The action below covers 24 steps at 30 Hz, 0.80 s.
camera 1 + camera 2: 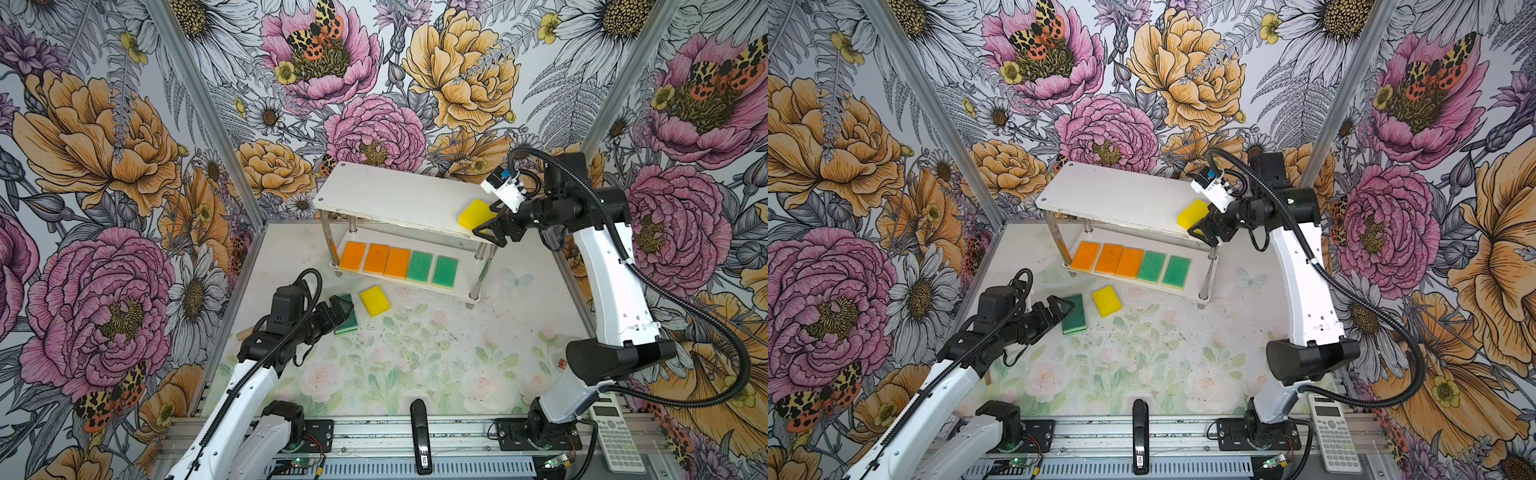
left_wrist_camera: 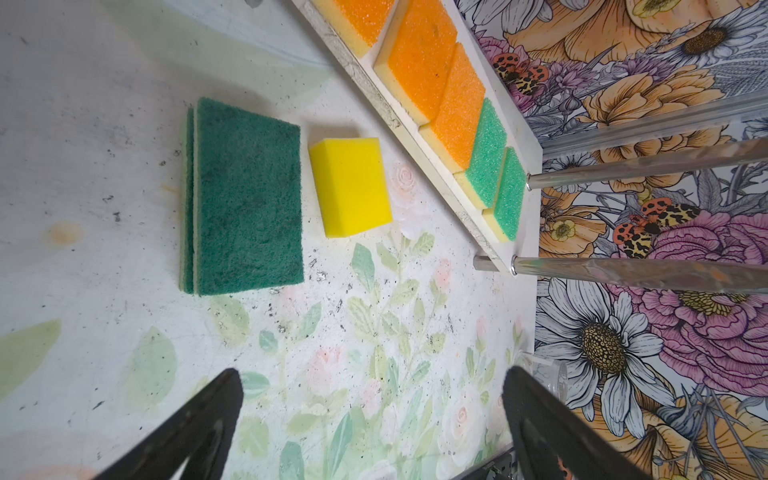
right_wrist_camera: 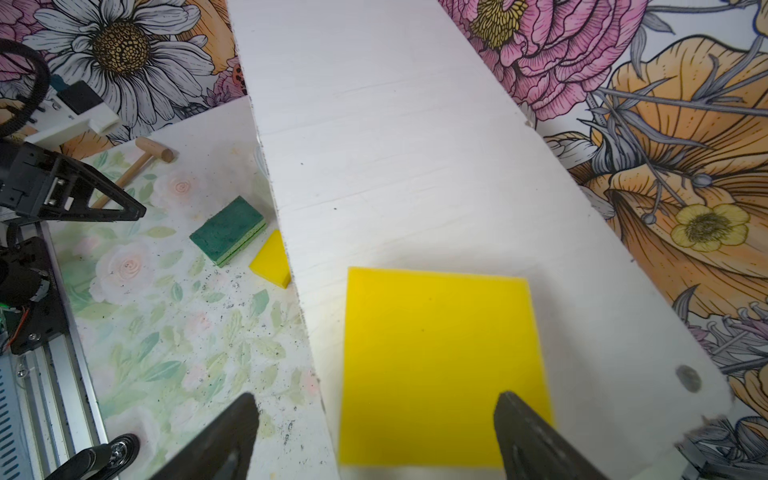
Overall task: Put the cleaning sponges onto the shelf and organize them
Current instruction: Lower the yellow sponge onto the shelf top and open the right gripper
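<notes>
Your left tool [image 2: 372, 374]: wide, empty, nearer arm to the dark green sponges [image 2: 249, 195], stacked on the surface [image 1: 415, 353] toward its left edge. Their long axis points at it, with a loose yellow sponge [image 2: 351, 187] just beside them. Your right tool [image 3: 376, 399]: spread, gripping nothing, over the second yellow sponge [image 3: 436, 353] on the shelf [image 1: 395, 195], at the right end of its top board. No legible writing.

Both top views look steeply down from high above the front, taking in the whole table [image 1: 436, 332] and the shelf [image 1: 395, 195]. The left wrist view sits low over the table, facing the shelf's lower board. The right wrist view hangs close above its top board. Both wrist views share the dark green sponge [image 2: 249, 199].
</notes>
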Available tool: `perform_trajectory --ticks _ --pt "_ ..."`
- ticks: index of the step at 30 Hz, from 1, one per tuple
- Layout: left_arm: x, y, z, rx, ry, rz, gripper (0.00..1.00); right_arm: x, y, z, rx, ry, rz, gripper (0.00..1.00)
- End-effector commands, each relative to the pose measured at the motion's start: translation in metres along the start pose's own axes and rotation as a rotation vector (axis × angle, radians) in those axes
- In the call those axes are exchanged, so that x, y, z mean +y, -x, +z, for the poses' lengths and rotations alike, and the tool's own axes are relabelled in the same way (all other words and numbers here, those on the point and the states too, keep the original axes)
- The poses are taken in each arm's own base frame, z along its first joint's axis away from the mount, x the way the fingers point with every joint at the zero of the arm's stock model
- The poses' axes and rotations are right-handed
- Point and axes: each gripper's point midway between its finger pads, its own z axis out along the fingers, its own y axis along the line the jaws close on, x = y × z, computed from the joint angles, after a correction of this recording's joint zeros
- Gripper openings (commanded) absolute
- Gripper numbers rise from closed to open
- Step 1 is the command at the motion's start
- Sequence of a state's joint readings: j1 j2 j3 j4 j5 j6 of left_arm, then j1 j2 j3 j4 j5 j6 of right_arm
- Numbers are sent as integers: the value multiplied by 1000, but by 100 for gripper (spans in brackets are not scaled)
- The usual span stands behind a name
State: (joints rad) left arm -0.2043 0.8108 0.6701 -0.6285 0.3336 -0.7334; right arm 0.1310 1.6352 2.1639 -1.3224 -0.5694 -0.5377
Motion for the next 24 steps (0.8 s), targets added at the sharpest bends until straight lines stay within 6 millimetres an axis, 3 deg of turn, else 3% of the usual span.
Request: perform_trajectory --ticks 1,5,15,24 --pt "0 3 -1 -10 -3 -6 99 6 20 -25 -124 -88 -47 92" --pt "-1 5 -3 -18 -4 -7 99 8 18 -34 -171 -152 -78 95" --pt "-6 5 -3 -18 -8 -7 99 -20 -5 -9 -77 -220 -24 94" --pt "-9 7 -1 -16 -4 0 99 -33 -10 -8 -52 -288 -18 94"
